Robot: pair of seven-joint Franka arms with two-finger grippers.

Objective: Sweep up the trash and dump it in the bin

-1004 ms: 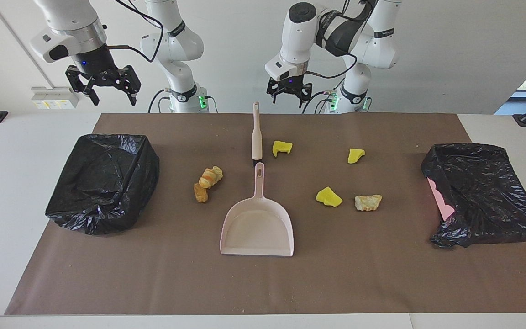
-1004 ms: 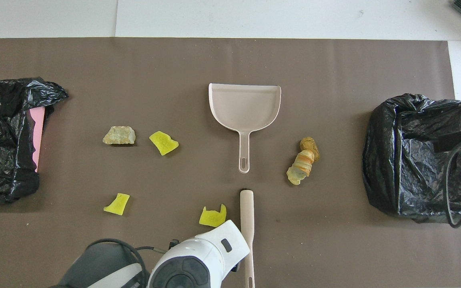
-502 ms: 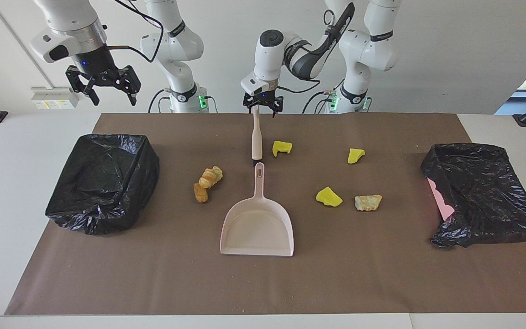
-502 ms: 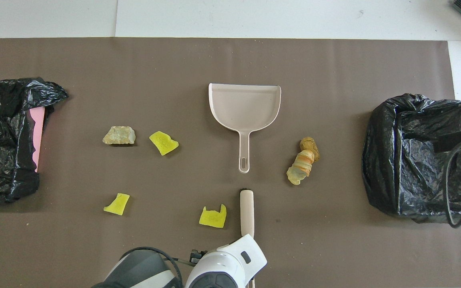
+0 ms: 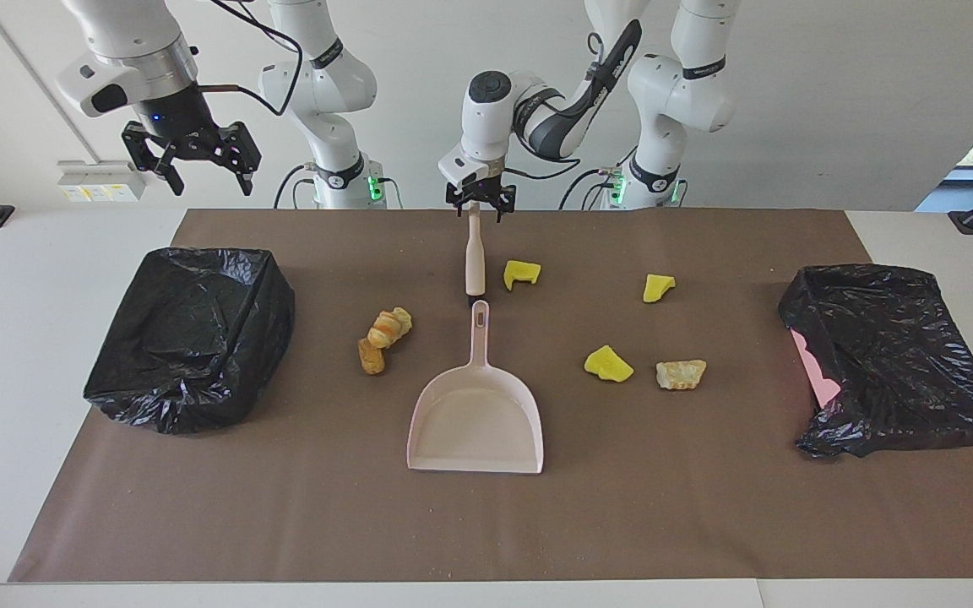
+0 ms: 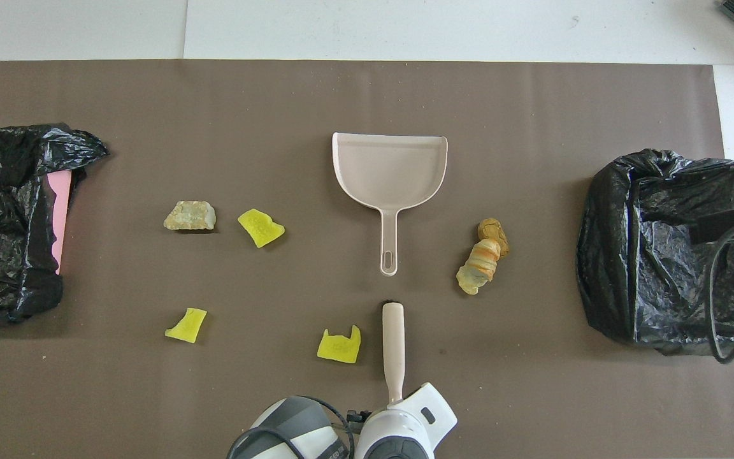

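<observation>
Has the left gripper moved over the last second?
Yes. The left gripper has swung toward the right arm's end and now sits over the handle tip of the brush; the dustpan lies unmoved.

Pale pink dustpan point(image 5: 476, 422) and beige brush point(image 5: 475, 253) on brown mat point(image 5: 486, 523); trash point(image 5: 609, 363) bright yellow and tan-orange; bin bags point(image 5: 191, 338) glossy black.

We see a white table point(image 5: 47, 279) under a brown mat point(image 5: 486, 523). On the mat lie a dustpan point(image 5: 475, 418), a brush point(image 5: 475, 257) nearer the robots, scattered trash point(image 5: 609, 363), and a black-bagged bin point(image 5: 191, 333) at each end, the other point(image 5: 892, 355) showing pink.
</observation>
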